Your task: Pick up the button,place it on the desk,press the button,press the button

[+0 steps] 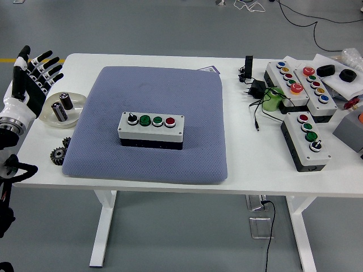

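We found the button box lying flat near the middle of the blue-grey cushion pad, its long side running 9 to 3 o'clock. Its pale lid carried a row of four controls: a black knob at the 9 o'clock end, then two green buttons, then a red one at the 3 o'clock end. Nothing was touching it.

The pad covered the centre of the white table, its near edge close to the table's front rim. At 9 o'clock from the pad sat a shallow clear dish holding two dark cylinders, and just toward 6 o'clock from that dish lay two small black gears on the bare tabletop.

Further out at 9 o'clock, the left hand was raised beside the table's left end, palm up and fingers spread wide, holding nothing. We saw no right hand.

At 3 o'clock from the pad, well apart from it, we noted a cluster of further button boxes, a black plug adapter with a trailing cable, and a green object among them.

Beyond the table, at 12 o'clock, the room showed a grey floor with cables lying on it, and white table legs stood below at 6 o'clock.
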